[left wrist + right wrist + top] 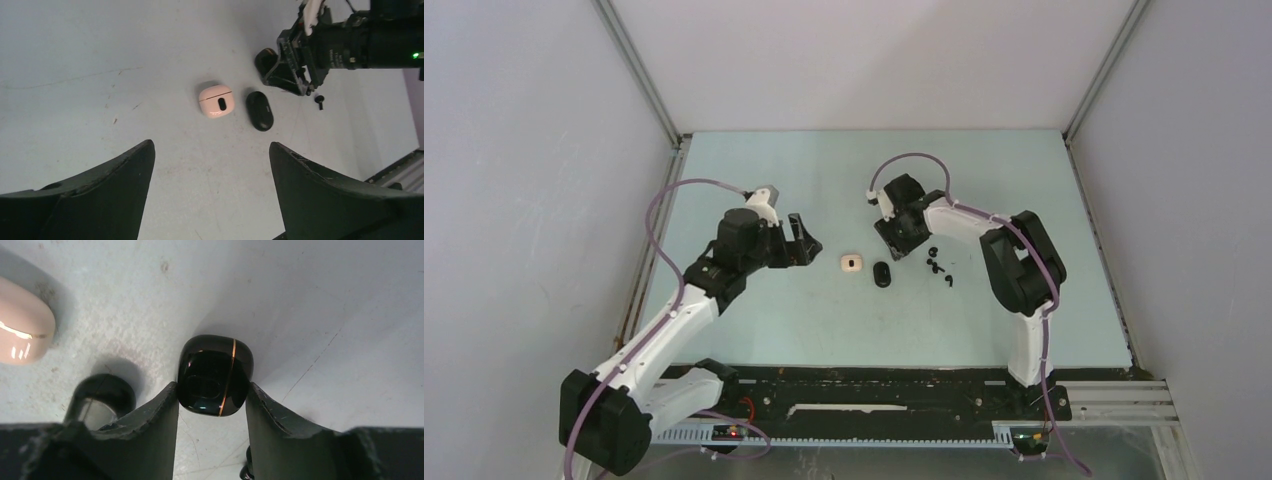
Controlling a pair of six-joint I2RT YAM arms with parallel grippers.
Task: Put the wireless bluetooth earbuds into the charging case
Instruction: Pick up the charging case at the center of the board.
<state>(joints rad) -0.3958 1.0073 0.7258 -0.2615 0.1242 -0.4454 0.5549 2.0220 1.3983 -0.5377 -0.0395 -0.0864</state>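
Case (214, 371), glossy black, gold-seamed, seemingly snug in right hand (211, 392)

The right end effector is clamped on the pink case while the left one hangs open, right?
No. The right end effector is clamped on a glossy black case with a gold seam; the pink case lies free beside it, per the right wrist view. The left end effector does hang open.

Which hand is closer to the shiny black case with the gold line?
Right. The right hand has a finger on each side of the shiny black case. The left hand is open and farther off, past the pink case.
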